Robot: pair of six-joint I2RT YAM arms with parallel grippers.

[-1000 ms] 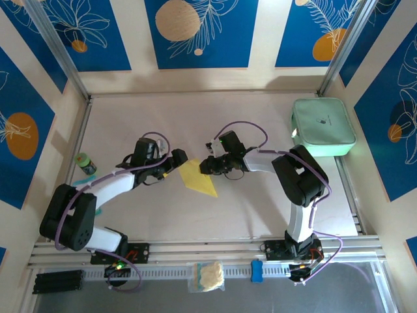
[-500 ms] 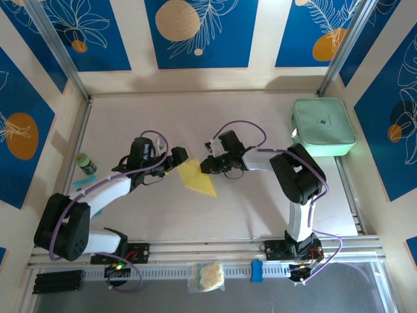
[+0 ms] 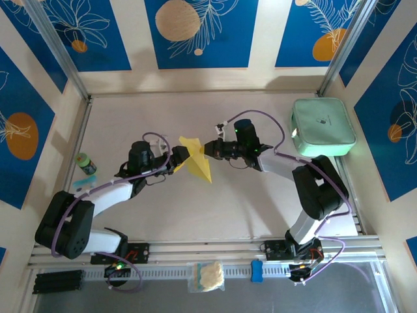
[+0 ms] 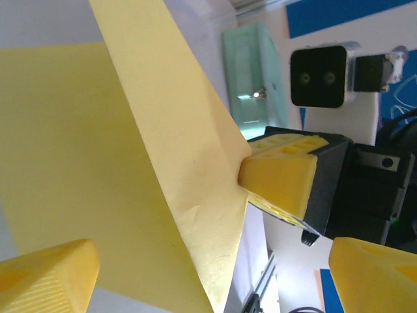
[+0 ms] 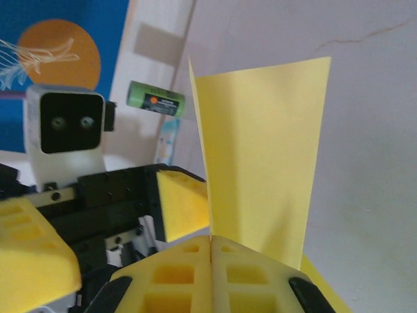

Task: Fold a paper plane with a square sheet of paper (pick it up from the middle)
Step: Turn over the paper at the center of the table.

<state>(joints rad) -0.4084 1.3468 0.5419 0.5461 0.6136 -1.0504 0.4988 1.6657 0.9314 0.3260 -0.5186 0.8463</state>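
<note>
The yellow paper plane (image 3: 197, 162), the folded sheet of paper, hangs on edge above the table near the middle, its sharp tip pointing toward the near side. My right gripper (image 3: 208, 150) is shut on its far right edge. In the right wrist view the fingers (image 5: 212, 261) meet on the fold and the paper (image 5: 260, 163) rises from them. My left gripper (image 3: 182, 156) stands open just left of the paper. In the left wrist view its fingertips (image 4: 45, 277) spread wide, and the paper (image 4: 98, 163) hangs between them. The right pads (image 4: 279, 177) pinch its corner.
A mint-green case (image 3: 324, 126) lies at the far right. A green cylinder (image 3: 85, 163) stands by the left wall, also visible as (image 5: 155, 101). A cream wad in a clear bag (image 3: 208, 276) and a blue clip (image 3: 257, 270) rest on the front rail.
The right gripper closed on the paper's edge, lifted it off the table and carried it farther away, turning it on edge. The left gripper shifted right toward it, jaws narrowing a little.
</note>
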